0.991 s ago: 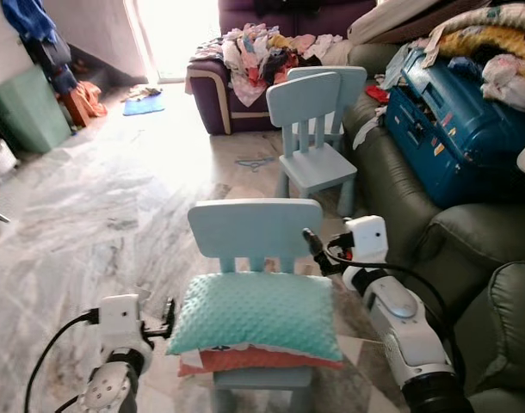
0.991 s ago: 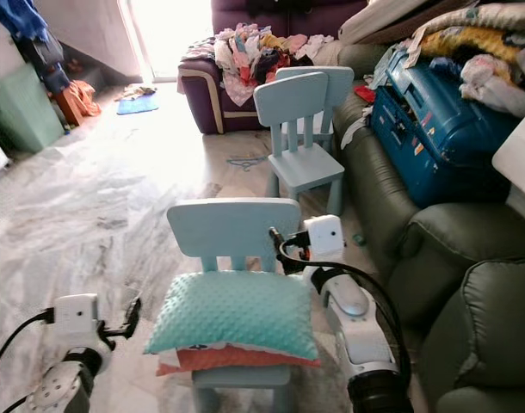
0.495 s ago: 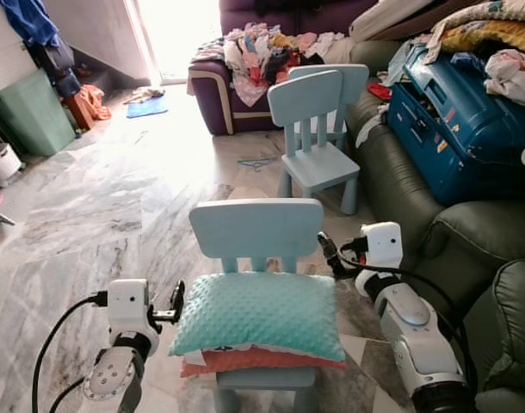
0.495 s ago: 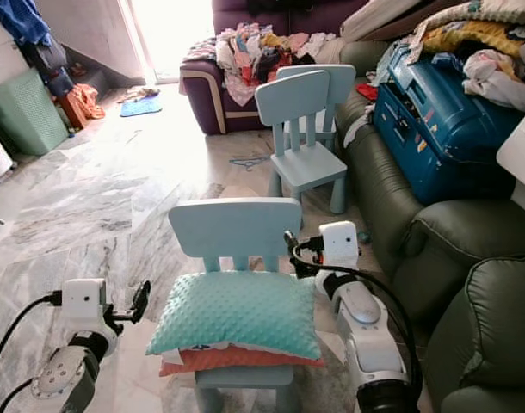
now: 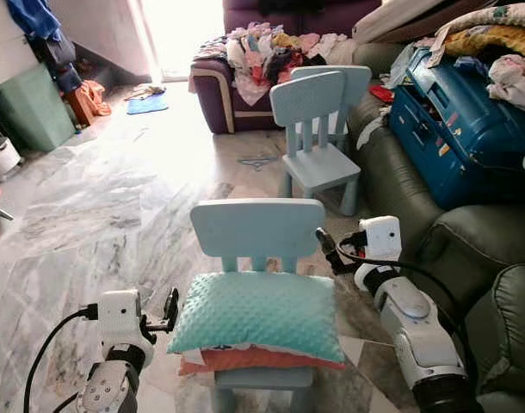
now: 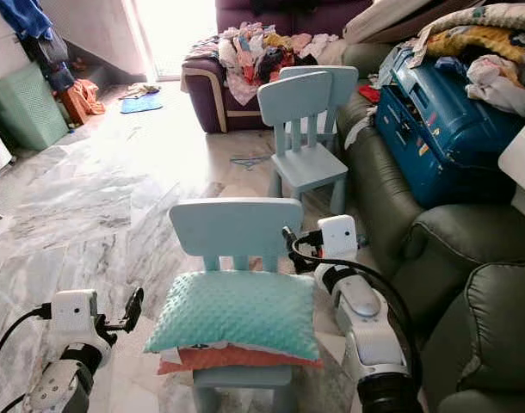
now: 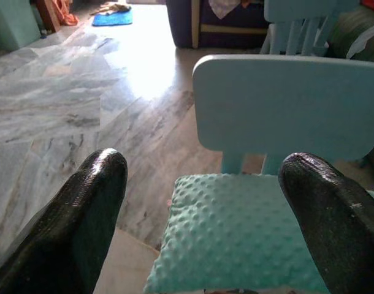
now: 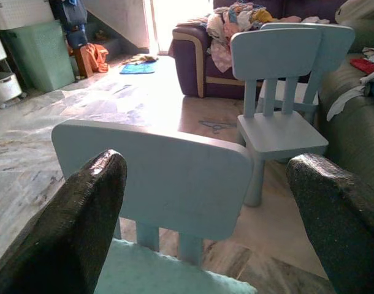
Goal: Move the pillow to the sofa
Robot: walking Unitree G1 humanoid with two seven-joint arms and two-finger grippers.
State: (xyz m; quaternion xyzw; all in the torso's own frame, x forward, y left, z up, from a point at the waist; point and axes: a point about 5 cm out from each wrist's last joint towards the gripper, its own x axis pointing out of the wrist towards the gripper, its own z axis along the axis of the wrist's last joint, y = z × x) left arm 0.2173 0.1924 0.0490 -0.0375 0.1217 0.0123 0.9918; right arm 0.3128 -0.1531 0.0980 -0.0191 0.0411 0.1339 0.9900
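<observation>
Spread wide, both pairs of black fingers, pinching nothing, with the mint pillow not yet touched. Resting flat on the seat of the near pale blue chair, on top of an orange cushion whose edge peeks out at the seat's front edge. Flanked at the seat's left edge by the left gripper, now higher and slightly further back than half a second ago, level with the pillow's side. Flanked near the seat's back right corner by the right gripper, shifted a touch inward toward the chair back. Reads as lining up for a two-sided squeeze, grasp still ahead. Beyond the right arm, the green sofa, its far cushions loaded with a blue suitcase and bedding. Further off, a second blue chair and a purple sofa heaped with clothes.
</observation>
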